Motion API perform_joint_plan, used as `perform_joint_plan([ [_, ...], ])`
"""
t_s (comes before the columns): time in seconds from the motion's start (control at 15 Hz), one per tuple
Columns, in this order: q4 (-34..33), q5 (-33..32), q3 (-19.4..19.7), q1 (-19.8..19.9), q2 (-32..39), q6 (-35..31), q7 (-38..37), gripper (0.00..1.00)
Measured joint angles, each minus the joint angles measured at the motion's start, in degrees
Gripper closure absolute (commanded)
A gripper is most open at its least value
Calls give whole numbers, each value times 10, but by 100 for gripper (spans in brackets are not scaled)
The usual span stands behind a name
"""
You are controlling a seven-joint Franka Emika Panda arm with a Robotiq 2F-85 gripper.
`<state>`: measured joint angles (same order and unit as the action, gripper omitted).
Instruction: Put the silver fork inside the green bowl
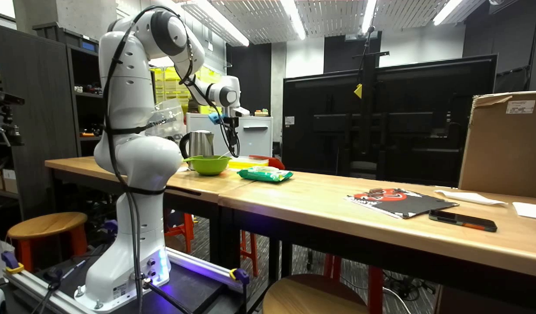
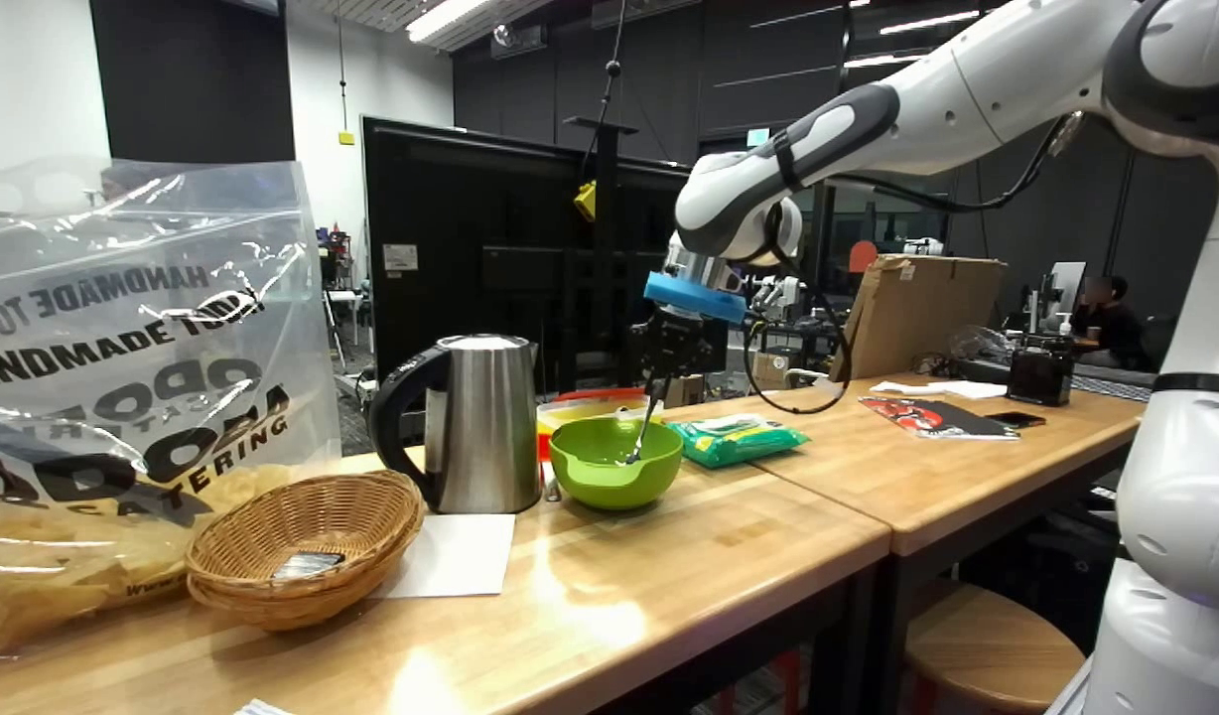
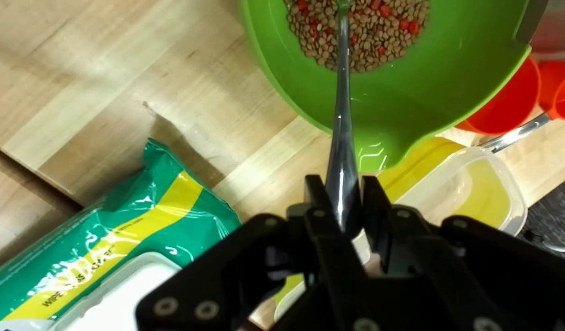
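Note:
The lime green bowl (image 2: 609, 487) stands on the wooden table and also shows in an exterior view (image 1: 209, 166). In the wrist view the bowl (image 3: 402, 101) holds brown lentil-like grains and red bits. My gripper (image 3: 342, 181) is shut on the handle end of the silver fork (image 3: 342, 105). In an exterior view the gripper (image 2: 661, 369) is above the bowl's rim, and the fork (image 2: 647, 422) slants down into the bowl. The fork's head is over the grains, cut off by the frame's top edge. I cannot tell whether it touches them.
A green wipes pack (image 3: 103, 248) lies beside the bowl. A steel kettle (image 2: 485, 427), a wicker basket (image 2: 312, 536) and a clear bag (image 2: 153, 397) stand nearby. A clear-yellow container (image 3: 466, 184) and red cups (image 3: 503, 105) are close to the bowl.

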<state>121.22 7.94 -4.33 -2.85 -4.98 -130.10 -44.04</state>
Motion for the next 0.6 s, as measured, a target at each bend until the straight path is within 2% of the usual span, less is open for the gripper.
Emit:
perform_joint_plan([
  [0.6,-38,32,10,8,18,22,21,95],
])
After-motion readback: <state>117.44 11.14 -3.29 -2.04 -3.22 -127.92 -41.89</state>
